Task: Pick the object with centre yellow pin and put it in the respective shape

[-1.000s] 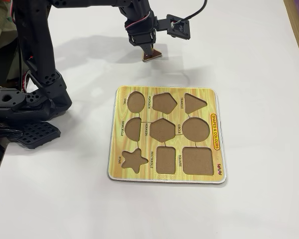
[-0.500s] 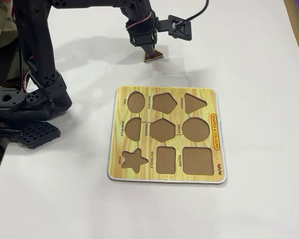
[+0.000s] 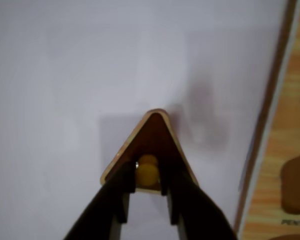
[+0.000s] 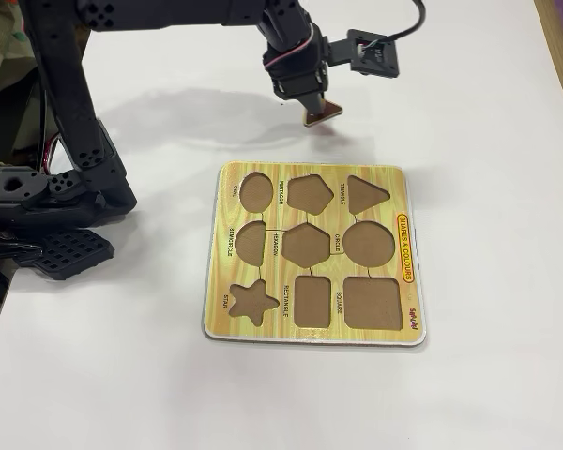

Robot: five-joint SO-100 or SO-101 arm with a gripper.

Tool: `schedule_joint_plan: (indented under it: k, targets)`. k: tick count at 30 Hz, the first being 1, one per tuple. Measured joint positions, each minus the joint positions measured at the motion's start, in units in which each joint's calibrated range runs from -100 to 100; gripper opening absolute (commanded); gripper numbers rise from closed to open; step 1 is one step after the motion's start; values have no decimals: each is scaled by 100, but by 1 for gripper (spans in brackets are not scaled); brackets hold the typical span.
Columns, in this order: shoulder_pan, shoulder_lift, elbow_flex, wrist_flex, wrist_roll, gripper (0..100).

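Note:
My gripper (image 3: 146, 187) (image 4: 315, 108) is shut on the yellow knob of the dark-brown wooden triangle (image 3: 152, 137) (image 4: 325, 113), and the piece hangs above the white table just beyond the far edge of the yellow puzzle board (image 4: 408, 234) (image 3: 290, 105). In the wrist view the knob (image 3: 147, 172) sits between the two black fingers (image 3: 121, 192) and the triangle's tip points away from me. The empty triangle recess (image 4: 366, 194) lies at the board's far right corner in the fixed view, below and right of the held piece.
The board holds several other empty brown recesses, among them the pentagon (image 4: 309, 193) and circle (image 4: 369, 244). The arm's black base (image 4: 52, 202) stands at the left of the table. A wrist camera with its cable (image 4: 369, 52) juts out right of the gripper.
The gripper has carried the triangle to the right and a little toward the board, from between the oval and pentagon columns to the pentagon column.

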Motion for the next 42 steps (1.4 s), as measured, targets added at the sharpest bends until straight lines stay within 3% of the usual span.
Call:
schedule_joint_plan:
  k: [25,42]
  targets:
    - [2039,-155,0,0,1659,2]
    - [2198,43,9,0,1669,3]
